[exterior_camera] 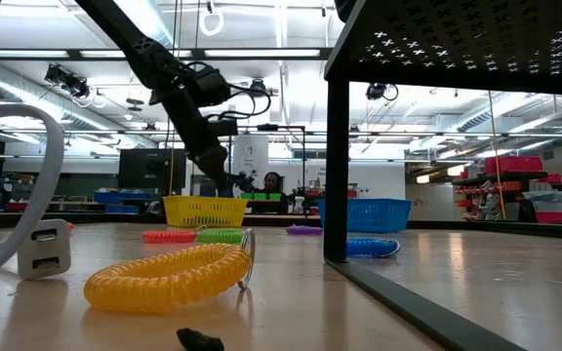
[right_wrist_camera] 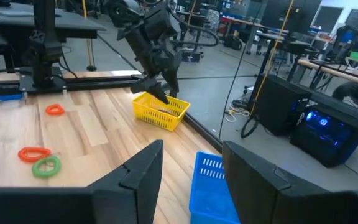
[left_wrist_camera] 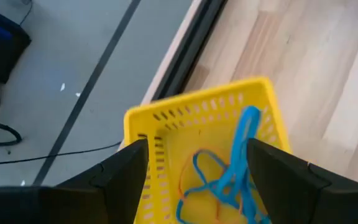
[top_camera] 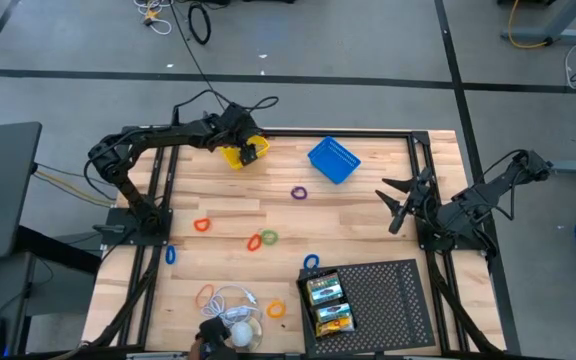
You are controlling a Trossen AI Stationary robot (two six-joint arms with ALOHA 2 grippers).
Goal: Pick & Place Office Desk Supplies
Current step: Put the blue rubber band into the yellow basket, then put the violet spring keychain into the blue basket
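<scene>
the left gripper (top_camera: 251, 150) hangs over the yellow basket (top_camera: 236, 155) at the far edge of the counter (top_camera: 368, 215), its fingers spread apart with nothing between them. in the left wrist view the basket sits just below those fingers (left_wrist_camera: 126, 171), and inside it lie a blue loop (left_wrist_camera: 238, 165) and a thin orange loop (left_wrist_camera: 197, 165), tangled together.

the right gripper (top_camera: 400, 205) waits above the counter's right side, near the blue basket (top_camera: 333, 160), with its fingers partly open and holding nothing.

other loops lie loose on the wood: a purple loop (top_camera: 299, 192) near the blue basket, an orange loop (top_camera: 202, 225) further left, a red loop (top_camera: 254, 242) touching a green loop (top_camera: 269, 237) around the middle, a blue band (top_camera: 170, 255) at the left side, another blue band (top_camera: 311, 262) just beside the black tray (top_camera: 388, 300), and two orange bands (top_camera: 206, 294) (top_camera: 276, 310) near the front edge. a white cable (top_camera: 233, 297) lies between those two.

two crayon boxes (top_camera: 326, 290) (top_camera: 334, 318) rest side by side on the left part of the black tray at the front of the counter.

in the low view a yellow coil (exterior_camera: 169, 275) lies closest to the camera.
</scene>
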